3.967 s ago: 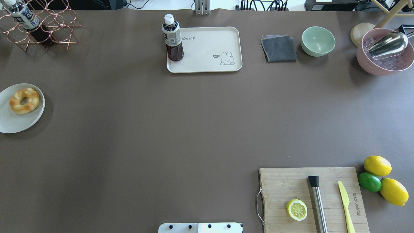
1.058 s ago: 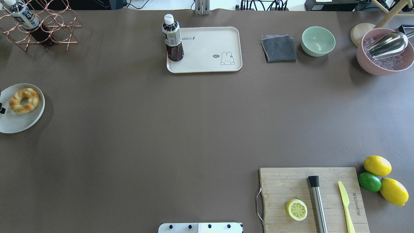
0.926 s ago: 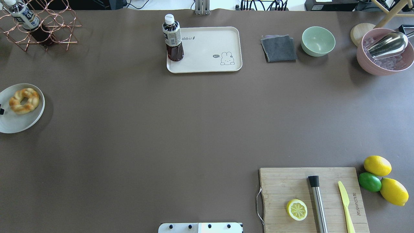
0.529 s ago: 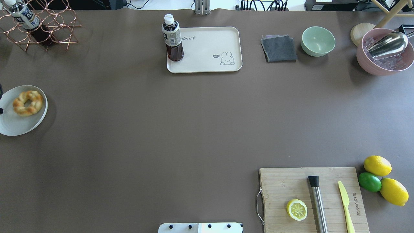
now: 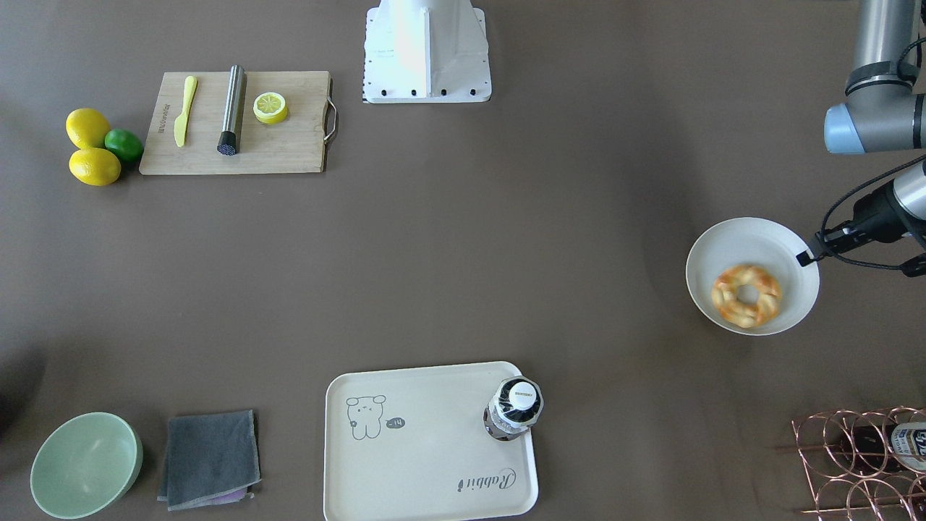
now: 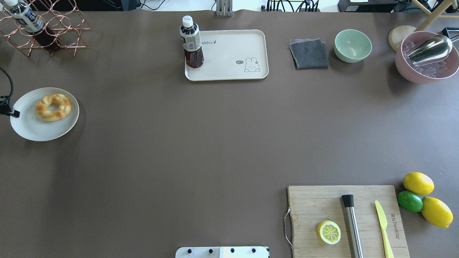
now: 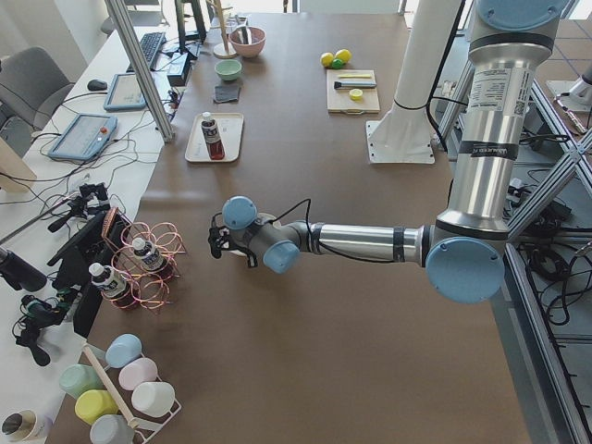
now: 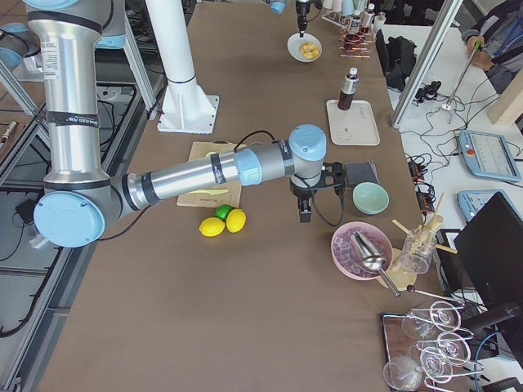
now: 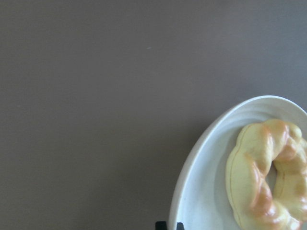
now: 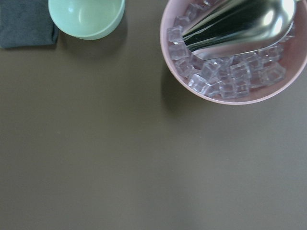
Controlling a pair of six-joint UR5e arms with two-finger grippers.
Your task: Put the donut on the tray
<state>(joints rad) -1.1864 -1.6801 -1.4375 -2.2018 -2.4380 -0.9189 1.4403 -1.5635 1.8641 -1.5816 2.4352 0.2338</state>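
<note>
The donut point(image 6: 53, 107) lies on a round white plate point(image 6: 32, 129) at the table's left side; it also shows in the front-facing view point(image 5: 746, 295) and the left wrist view point(image 9: 268, 177). My left gripper point(image 6: 14, 114) is at the plate's outer rim, its black fingertips point(image 9: 160, 225) close together on the rim point(image 9: 192, 182). The cream tray point(image 6: 229, 53) with the rabbit drawing lies at the far middle, well apart from the donut. My right gripper point(image 8: 304, 214) shows only in the exterior right view, above bare table near the green bowl; it is open.
A dark drink bottle point(image 6: 191, 43) stands on the tray's left end. A copper wire rack point(image 6: 50, 28) with a bottle stands at the far left. A grey cloth point(image 6: 309, 53), green bowl point(image 6: 353, 45) and pink ice bowl point(image 6: 426, 61) are far right. A cutting board point(image 6: 348, 218) is near right.
The plate with the donut has slid to the right, toward the table's middle. My left gripper has come into view at the plate's left rim.
</note>
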